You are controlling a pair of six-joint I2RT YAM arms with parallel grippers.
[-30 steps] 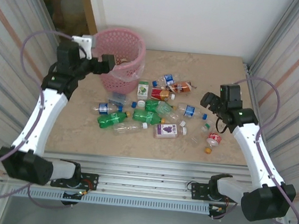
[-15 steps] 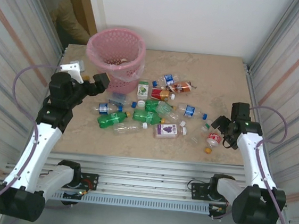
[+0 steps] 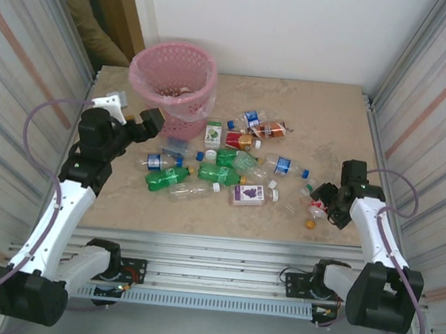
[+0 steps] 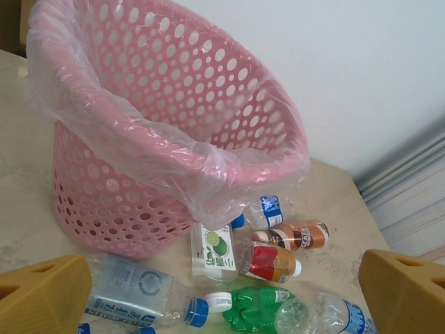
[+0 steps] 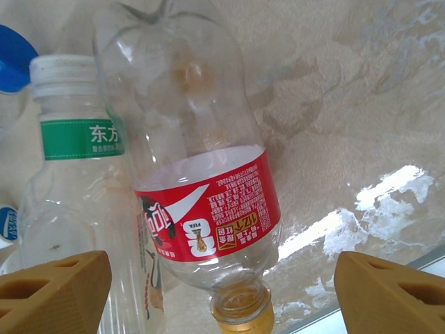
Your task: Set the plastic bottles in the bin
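Much of the counter [image 3: 332, 115] at mid-frame lay strewn with plastic bottles [image 3: 166, 178], and the bin [image 3: 182, 115] stood at upper left. The left arm [image 3: 68, 199] had drawn back from over the bin, its left jaws wide and empty beside the basket, so one drop looked finished. At lower right, the right jaws had sunk astride a red-labelled bottle [image 5: 208, 209], narrowing but not yet touching it. That grab seemed next.
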